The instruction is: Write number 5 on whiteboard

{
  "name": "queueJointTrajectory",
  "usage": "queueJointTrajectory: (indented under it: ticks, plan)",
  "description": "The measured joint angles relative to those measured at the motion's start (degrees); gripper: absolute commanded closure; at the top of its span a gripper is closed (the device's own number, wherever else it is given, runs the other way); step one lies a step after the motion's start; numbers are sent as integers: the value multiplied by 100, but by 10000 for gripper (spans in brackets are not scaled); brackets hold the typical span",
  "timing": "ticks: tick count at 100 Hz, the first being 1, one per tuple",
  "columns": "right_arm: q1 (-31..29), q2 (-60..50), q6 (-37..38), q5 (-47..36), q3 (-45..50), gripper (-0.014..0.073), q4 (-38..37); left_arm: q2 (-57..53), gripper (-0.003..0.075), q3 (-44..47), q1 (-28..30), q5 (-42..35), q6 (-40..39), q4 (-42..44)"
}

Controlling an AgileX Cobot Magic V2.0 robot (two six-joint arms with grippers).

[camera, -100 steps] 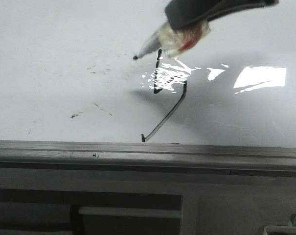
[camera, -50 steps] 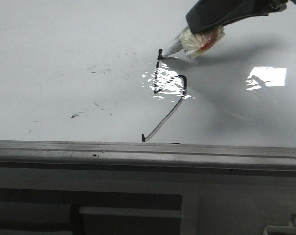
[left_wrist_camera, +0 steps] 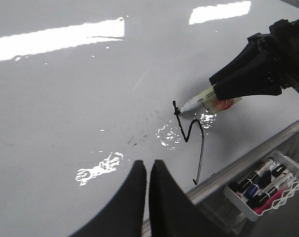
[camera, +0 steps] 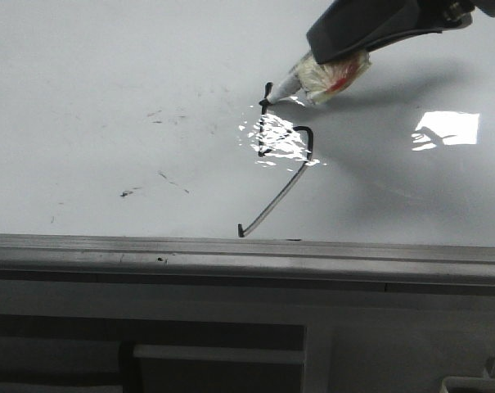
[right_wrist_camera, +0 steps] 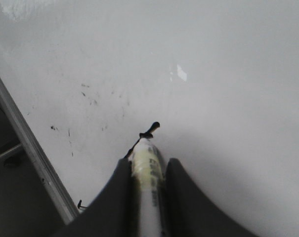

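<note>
At the number 5's (camera: 284,160) top, the right gripper (right_wrist_camera: 148,170) presses its clamped marker (camera: 300,79) tip down for the bar. Left gripper (left_wrist_camera: 148,170) idles, jaws together, clear of the whiteboard (camera: 108,82).

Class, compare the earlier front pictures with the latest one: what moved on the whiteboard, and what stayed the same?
The right hand brought its marker down and rightward from above the whiteboard until the tip met the top of the number 5, then shifted slightly. It holds the marker throughout. The drawn strokes and smudges look unchanged.
</note>
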Motion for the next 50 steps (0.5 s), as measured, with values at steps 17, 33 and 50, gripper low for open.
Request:
queueJointTrajectory:
  ticks: [17, 33, 50]
  plan:
    - [-541, -115, 13, 537, -13, 636, 78, 0, 741, 0, 0, 0, 0, 0]
    - [-981, -286, 33, 905, -13, 636, 78, 0, 741, 0, 0, 0, 0, 0]
    - [-1036, -385, 33, 1052, -51, 636, 90, 0, 738, 0, 0, 0, 0, 0]
